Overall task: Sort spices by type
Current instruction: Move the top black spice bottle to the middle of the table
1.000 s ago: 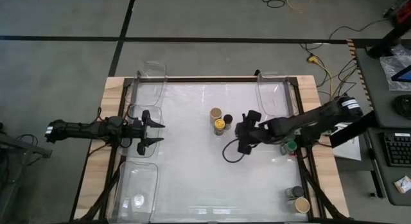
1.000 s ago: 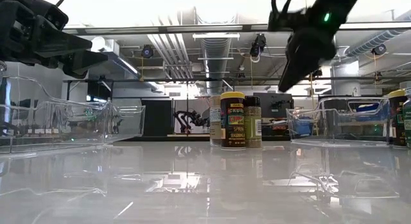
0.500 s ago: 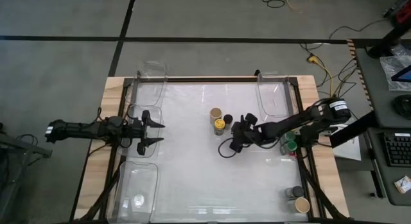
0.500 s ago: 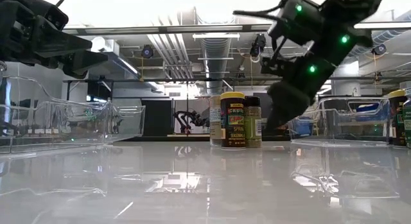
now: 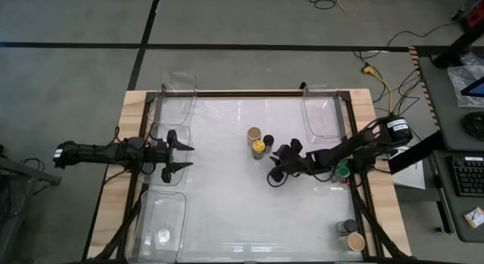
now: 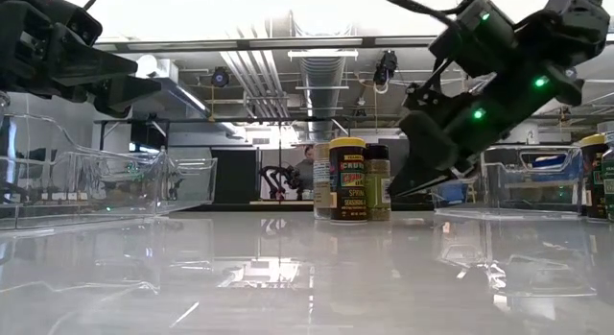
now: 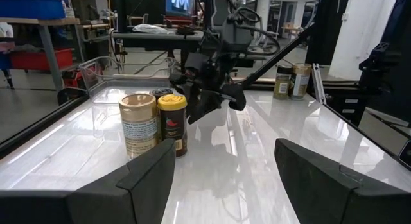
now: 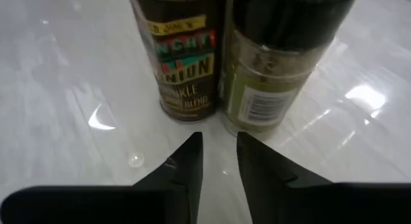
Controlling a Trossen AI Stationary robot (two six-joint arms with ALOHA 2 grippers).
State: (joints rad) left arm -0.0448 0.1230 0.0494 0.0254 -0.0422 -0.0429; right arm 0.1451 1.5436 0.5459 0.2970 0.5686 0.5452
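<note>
While poised low just right of the three clustered spice jars (image 5: 259, 141) at mid-bench, right gripper (image 5: 277, 176) slightly open and empty, fingers (image 8: 186, 161) a small gap apart, aimed at the black-lidded jar (image 8: 276, 63); likely lining up a nudge. Left gripper (image 5: 179, 154) parked at the left, spread wide. More jars (image 5: 350, 235) near right corner.

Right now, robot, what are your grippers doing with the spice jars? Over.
Right gripper slightly open, empty, low beside the black-lid jar. Left gripper open, waiting at table's left. Three jars clustered mid-table, untouched. Nothing in the way.
</note>
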